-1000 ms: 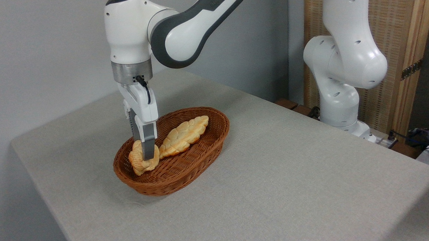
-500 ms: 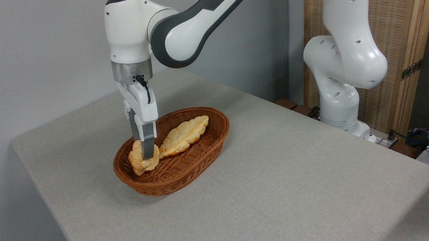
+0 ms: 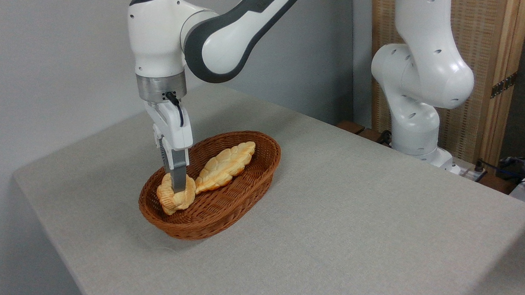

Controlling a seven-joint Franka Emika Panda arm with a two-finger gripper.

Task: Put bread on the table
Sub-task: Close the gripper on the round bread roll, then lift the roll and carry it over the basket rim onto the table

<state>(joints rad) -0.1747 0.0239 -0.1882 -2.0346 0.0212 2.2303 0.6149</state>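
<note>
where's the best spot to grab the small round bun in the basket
Grip the bread across its narrow middle, coming straight down from above. It leans at the near-left end of the basket, whose wall blocks side approaches, and the braided loaf crowds its right. The gripper straddles it this way.

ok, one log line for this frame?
phase: grasp | pincer: shut on bun | bun: in wicker basket | table: no bread yet

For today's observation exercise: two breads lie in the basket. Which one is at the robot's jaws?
The small round bun at the basket's left end; the long braided loaf lies clear of the jaws.
</note>
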